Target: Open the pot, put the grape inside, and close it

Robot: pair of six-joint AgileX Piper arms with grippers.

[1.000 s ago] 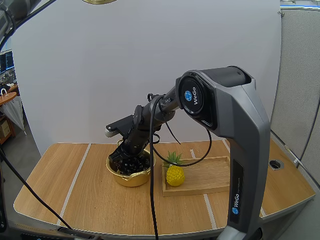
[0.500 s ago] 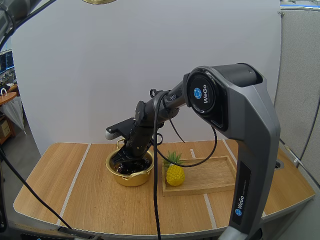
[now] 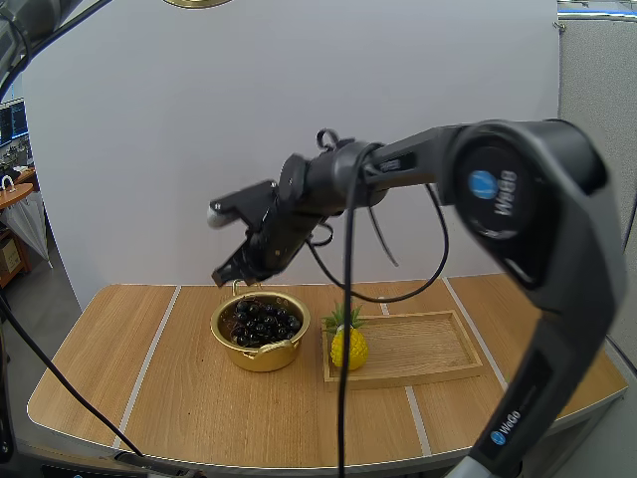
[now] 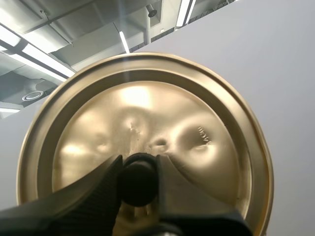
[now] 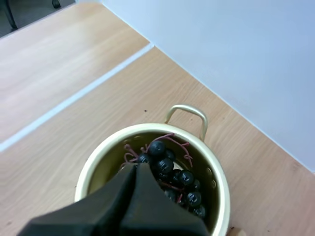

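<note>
Right gripper point(image 3: 223, 276), closed, hovers above pot point(image 3: 261, 357).

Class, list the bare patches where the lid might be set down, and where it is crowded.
Free: the table left of the pot; the front strip before pot and tray; the tray right of the pineapple. Crowded: the pot-tray gap, and above the pot, under the right pincer.

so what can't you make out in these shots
Right wrist view: the shut right gripper covers the near side of the pot and some grapes.
High view: the lid is cut off by the top edge.
Left wrist view: the left gripper hides part of the lid's knob.
</note>
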